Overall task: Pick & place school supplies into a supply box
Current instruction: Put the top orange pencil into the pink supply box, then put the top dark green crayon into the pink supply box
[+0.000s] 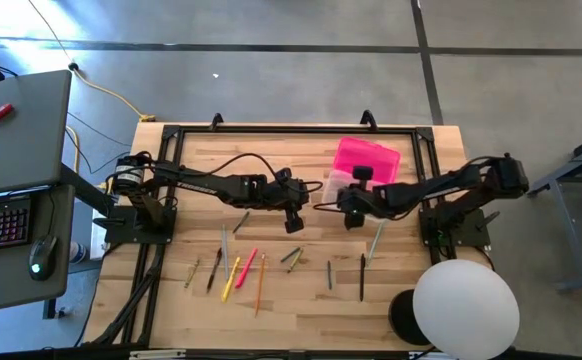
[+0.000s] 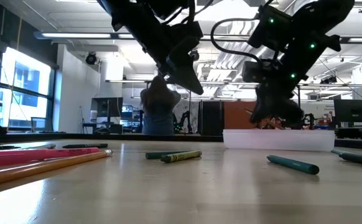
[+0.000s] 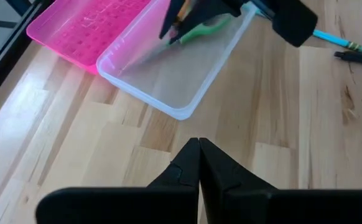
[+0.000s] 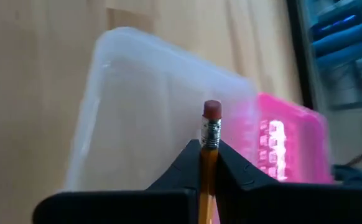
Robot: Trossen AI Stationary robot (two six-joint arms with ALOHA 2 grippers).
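Now right tool (image 4: 209,155) grips pencil (image 4: 210,134) (upright).

- Clear supply box (image 3: 168,81) lies open, its pink lid (image 3: 88,28) flat beside it.
- Yellow pencil (image 4: 209,149), eraser up, above the box.
- Pens and pencils (image 1: 241,268) scattered on the table.

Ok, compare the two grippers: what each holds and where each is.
Load: the right gripper is shut on a pencil, eraser end sticking out past the fingertips; the left gripper is shut on nothing.
Place: the right gripper hangs at the clear box, by its pink lid; the left gripper is beside it, over bare table.
Shared: both are dark, two-fingered and off the table.
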